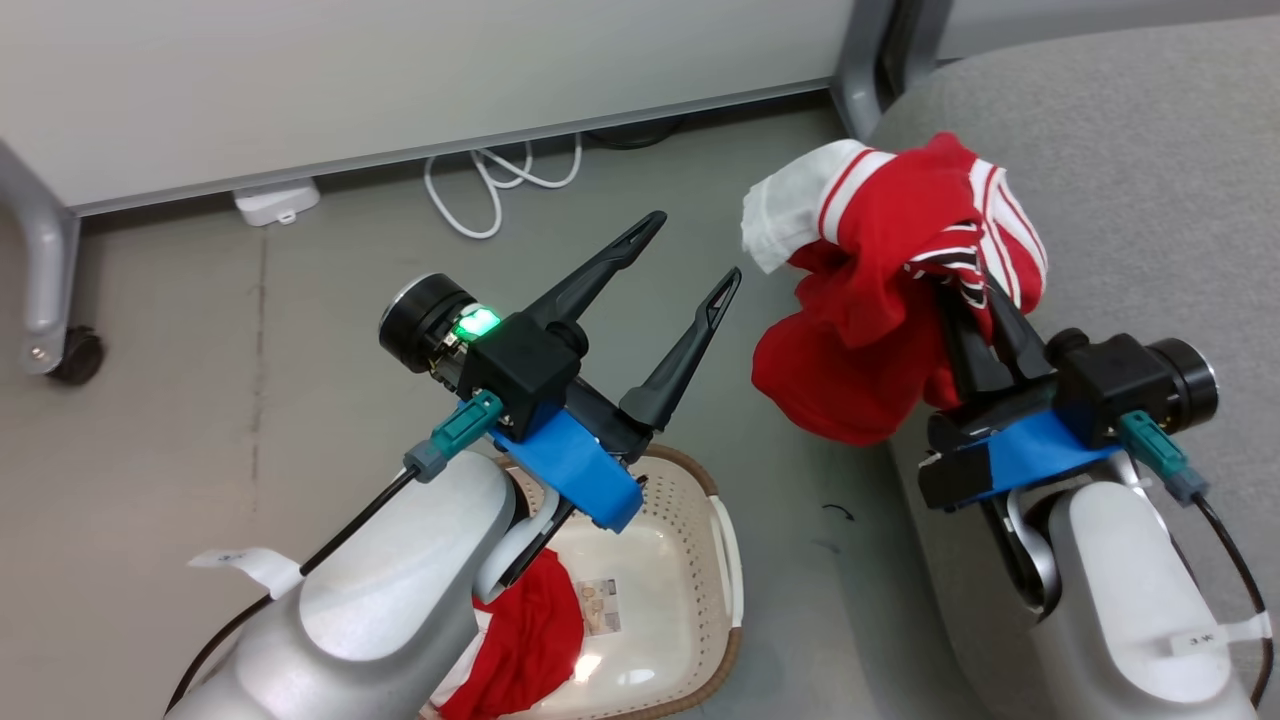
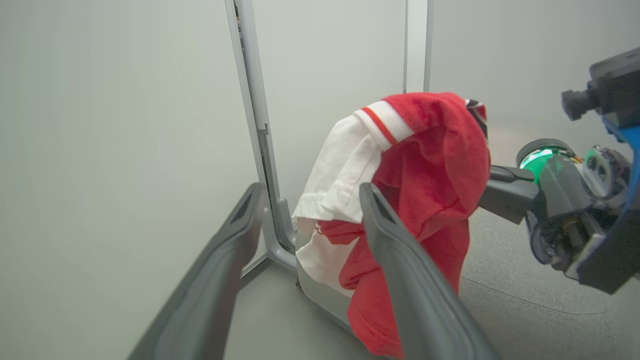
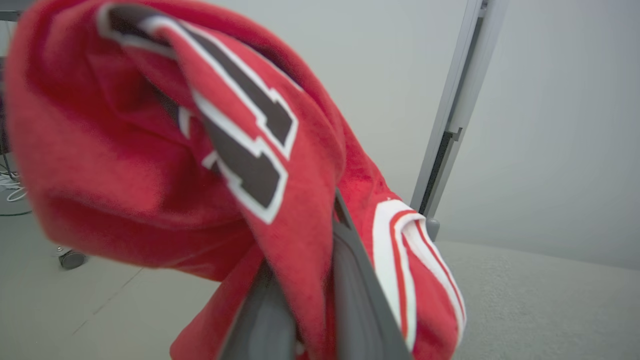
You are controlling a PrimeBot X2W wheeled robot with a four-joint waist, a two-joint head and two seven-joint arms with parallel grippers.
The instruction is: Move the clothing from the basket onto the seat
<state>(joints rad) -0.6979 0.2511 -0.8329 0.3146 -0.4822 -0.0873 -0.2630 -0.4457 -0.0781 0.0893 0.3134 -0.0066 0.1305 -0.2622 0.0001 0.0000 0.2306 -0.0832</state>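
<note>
Right hand (image 1: 985, 320) clenched on the red jersey (image 1: 880, 300); cloth hangs bunched over the 9 o'clock edge of the seat (image 1: 1150, 180), not yet laid down. Left hand (image 1: 695, 247) released, empty, above the basket (image 1: 700, 478). Another red garment (image 1: 530, 630) lies inside at 7 o'clock. Roughly halfway, I judge.

Jersey (image 3: 125, 150) numerals crumpled, unreadable; right-arm tag (image 1: 1203, 637) print too small to read.
</note>
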